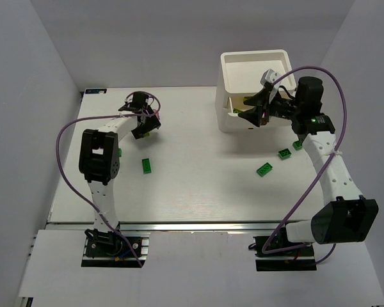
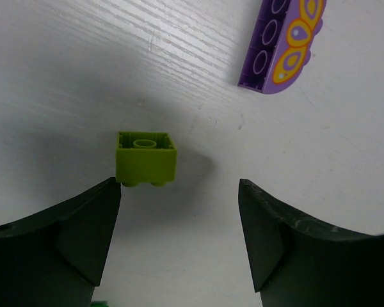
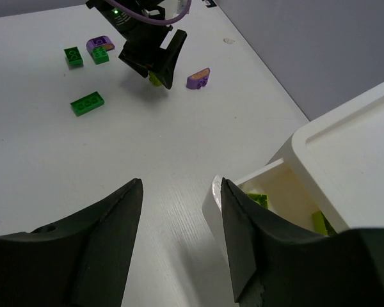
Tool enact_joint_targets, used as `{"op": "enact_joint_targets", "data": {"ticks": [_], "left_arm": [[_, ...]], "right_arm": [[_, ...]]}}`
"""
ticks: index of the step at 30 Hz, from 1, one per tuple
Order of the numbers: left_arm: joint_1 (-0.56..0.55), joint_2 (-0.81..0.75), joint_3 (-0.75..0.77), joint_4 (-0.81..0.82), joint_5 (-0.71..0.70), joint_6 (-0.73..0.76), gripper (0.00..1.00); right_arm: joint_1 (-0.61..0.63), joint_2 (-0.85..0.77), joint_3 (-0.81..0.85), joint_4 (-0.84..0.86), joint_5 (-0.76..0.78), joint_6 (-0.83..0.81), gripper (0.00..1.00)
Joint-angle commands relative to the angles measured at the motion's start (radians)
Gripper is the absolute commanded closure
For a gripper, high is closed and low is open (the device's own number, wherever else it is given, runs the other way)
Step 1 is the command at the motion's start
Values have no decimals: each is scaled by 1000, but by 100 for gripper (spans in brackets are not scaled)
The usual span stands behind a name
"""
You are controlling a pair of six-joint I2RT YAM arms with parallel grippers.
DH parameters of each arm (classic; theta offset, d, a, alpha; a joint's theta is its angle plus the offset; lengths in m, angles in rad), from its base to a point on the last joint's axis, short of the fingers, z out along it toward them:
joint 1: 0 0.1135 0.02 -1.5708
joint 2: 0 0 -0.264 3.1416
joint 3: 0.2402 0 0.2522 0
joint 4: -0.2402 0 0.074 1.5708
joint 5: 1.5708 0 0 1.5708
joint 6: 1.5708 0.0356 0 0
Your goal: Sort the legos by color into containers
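Off to the left, the left gripper (image 2: 179, 192) hangs wide open by a yellow-green brick (image 2: 147, 158); the right gripper (image 3: 179, 188), also spread, faces the open drawer (image 3: 259, 174).

Bright, diffuse light falls from above onto the white worktop (image 1: 198, 192), which looks nearly washed out in the overhead view, though without hard glare. Shadows are soft: a grey smudge spreads around the yellow-green brick (image 2: 147, 157) in the left wrist view (edges feathered, no sharp outline). Close to each wrist lens, the dark fingers (image 2: 51, 249) look slightly blurred and almost featureless.
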Motion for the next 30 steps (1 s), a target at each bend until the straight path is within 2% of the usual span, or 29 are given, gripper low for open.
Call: {"op": "enact_joint_targets", "data": {"ticks": [1, 10, 22, 26, 27, 30], "left_arm": [[5, -5, 75, -64, -45, 43, 17], [5, 78, 170, -119, -92, 91, 19], [5, 124, 192, -139, -92, 127, 33], [5, 117, 201, -121, -72, 134, 51], [5, 112, 201, -118, -69, 132, 60], [5, 92, 194, -110, -58, 132, 75]], "right_arm": [[0, -10, -10, 44, -1, 14, 42], [-3, -4, -26, 44, 25, 8, 42], [-10, -10, -29, 39, 50, 8, 42], [-7, -14, -33, 36, 53, 11, 42], [-5, -15, -33, 35, 54, 11, 42], [-8, -21, -38, 21, 56, 0, 42]]}}
